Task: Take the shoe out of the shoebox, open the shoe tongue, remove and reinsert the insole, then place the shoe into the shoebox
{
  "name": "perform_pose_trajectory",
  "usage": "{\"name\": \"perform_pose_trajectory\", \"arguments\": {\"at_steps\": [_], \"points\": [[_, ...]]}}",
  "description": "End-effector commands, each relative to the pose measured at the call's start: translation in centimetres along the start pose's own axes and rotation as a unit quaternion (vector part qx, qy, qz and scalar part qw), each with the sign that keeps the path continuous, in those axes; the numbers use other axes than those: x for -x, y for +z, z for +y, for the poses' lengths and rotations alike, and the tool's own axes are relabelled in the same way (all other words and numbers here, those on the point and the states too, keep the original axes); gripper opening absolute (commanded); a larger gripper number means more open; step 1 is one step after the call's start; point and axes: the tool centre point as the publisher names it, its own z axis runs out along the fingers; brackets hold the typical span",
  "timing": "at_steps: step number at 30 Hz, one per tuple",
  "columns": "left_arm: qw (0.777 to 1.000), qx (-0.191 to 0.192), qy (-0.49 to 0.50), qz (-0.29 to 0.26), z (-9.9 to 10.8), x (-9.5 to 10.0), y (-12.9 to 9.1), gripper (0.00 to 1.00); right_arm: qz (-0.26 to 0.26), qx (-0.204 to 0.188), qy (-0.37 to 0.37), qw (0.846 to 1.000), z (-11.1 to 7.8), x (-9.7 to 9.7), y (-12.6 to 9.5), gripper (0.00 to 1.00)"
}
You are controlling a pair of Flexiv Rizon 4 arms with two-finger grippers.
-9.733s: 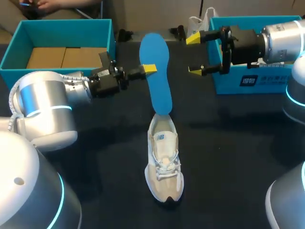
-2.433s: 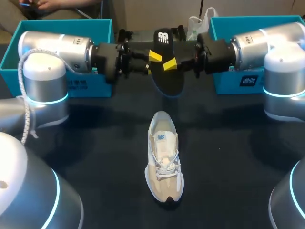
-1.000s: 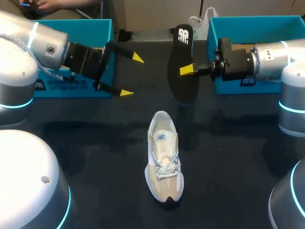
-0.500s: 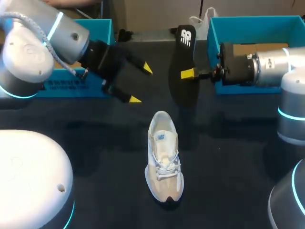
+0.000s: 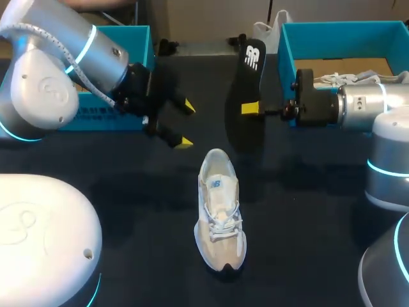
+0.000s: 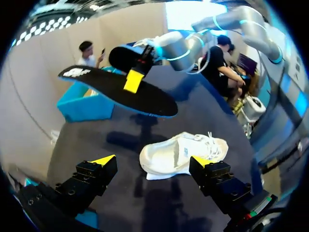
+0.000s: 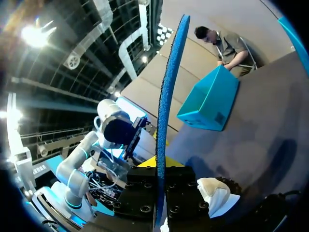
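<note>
A white sneaker [image 5: 220, 217] lies on the dark table, toe toward the front edge; it also shows just ahead of my left gripper [image 6: 152, 162] as the sneaker [image 6: 183, 153]. The insole [image 5: 246, 96], dark face showing, hangs in the air behind the shoe with my right gripper [image 5: 250, 107] shut on its edge. In the right wrist view the insole [image 7: 169, 111] stands edge-on and blue between the fingers of that gripper [image 7: 161, 166]. My left gripper [image 5: 182, 125] is open and empty, left of the insole [image 6: 120, 89] and above the table behind the shoe.
A teal shoebox [image 5: 137, 38] stands at the back left, behind my left arm. A second teal shoebox [image 5: 332, 32] at the back right holds something white with laces [image 5: 358, 78]. A small white bag [image 5: 263, 32] sits at the table's far edge.
My left gripper, open, has swung down and right toward the shoe. The right gripper has taken over the insole from the left, and its dark face now shows.
</note>
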Motion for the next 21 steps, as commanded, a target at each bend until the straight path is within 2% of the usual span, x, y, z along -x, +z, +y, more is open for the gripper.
{"name": "perform_pose_trajectory", "arguments": {"at_steps": [1,5,12,21], "points": [[0.998,0.038,-0.038,0.020,1.0,0.0,2.0,1.00,-0.008,0.001,-0.023,1.000,-0.5,0.7,1.0,0.00],[0.996,0.064,-0.051,0.028,2.6,-0.7,3.3,1.00,0.002,0.002,-0.047,0.999,-1.6,1.7,1.3,0.00],[0.992,0.103,-0.050,0.050,5.0,-2.5,4.3,1.00,0.011,0.009,-0.072,0.997,-3.3,1.8,1.5,0.00],[0.992,0.103,-0.050,0.050,5.0,-2.5,4.3,1.00,0.011,0.009,-0.072,0.997,-3.3,1.8,1.5,0.00]]}}
